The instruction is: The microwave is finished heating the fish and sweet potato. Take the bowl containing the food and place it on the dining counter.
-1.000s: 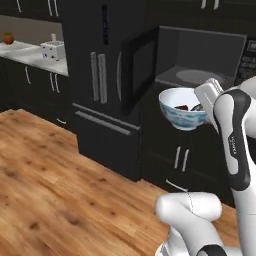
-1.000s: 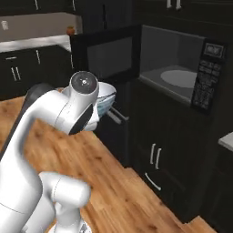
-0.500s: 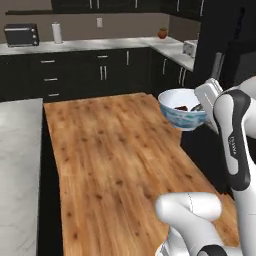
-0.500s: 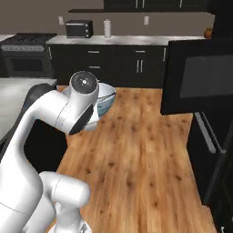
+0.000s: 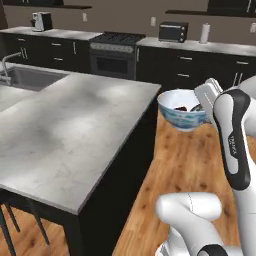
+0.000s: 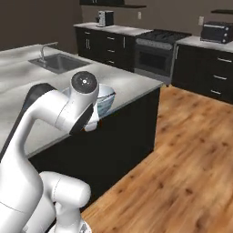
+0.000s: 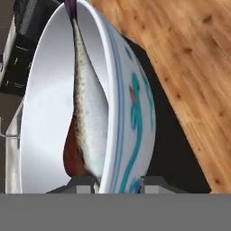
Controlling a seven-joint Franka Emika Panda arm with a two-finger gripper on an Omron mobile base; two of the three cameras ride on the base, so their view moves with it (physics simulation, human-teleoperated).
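The white bowl point(image 5: 181, 113) with a pale blue pattern hangs in the air over the wood floor, just right of the dining counter's point(image 5: 65, 130) far right corner. My gripper point(image 5: 201, 106) is shut on the bowl's right rim. In the hand view the fingertips point(image 7: 151, 182) pinch the rim of the bowl point(image 7: 131, 113). A silvery fish point(image 7: 88, 117) and a reddish sweet potato piece point(image 7: 71, 155) lie inside. From the right base view my arm partly hides the bowl point(image 6: 105, 96), in front of the dining counter point(image 6: 129, 84). The microwave is out of view.
A sink point(image 5: 27, 77) with a tap is set in the counter's far left end. Dark cabinets line the back wall with a stove point(image 5: 115, 52), a toaster oven point(image 5: 172, 31) and a coffee machine point(image 5: 41, 21). Stool legs point(image 5: 7, 225) stand under the counter's near edge.
Both base views have swung round with the base: the wall of dark cabinets gave way to the marble-look island on the left. The bowl stays gripped, in the same place relative to my arm.
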